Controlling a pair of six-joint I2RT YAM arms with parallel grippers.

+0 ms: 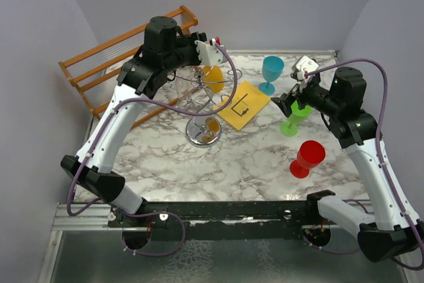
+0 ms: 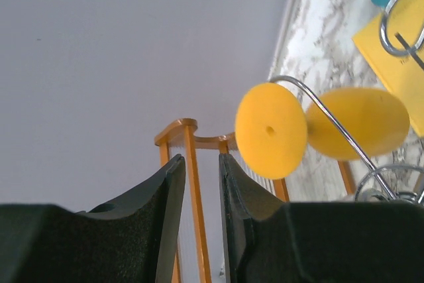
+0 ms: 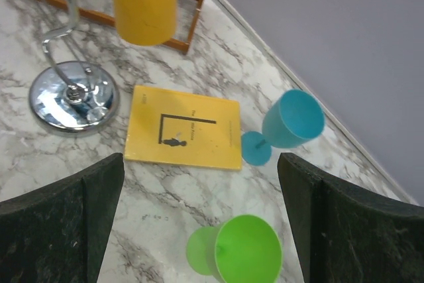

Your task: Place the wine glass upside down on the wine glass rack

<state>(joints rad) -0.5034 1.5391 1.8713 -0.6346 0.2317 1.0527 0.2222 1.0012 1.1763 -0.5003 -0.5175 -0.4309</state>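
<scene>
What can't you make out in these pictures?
- Stem of the yellow wine glass: left wrist view, hidden behind its own foot, so its seat on the wine glass rack is unclear.
- The left gripper: top view, covered by its own wrist.
- The green glass: top view, partly under the right gripper.
- Print on the yellow card: right wrist view, too small to read.
</scene>
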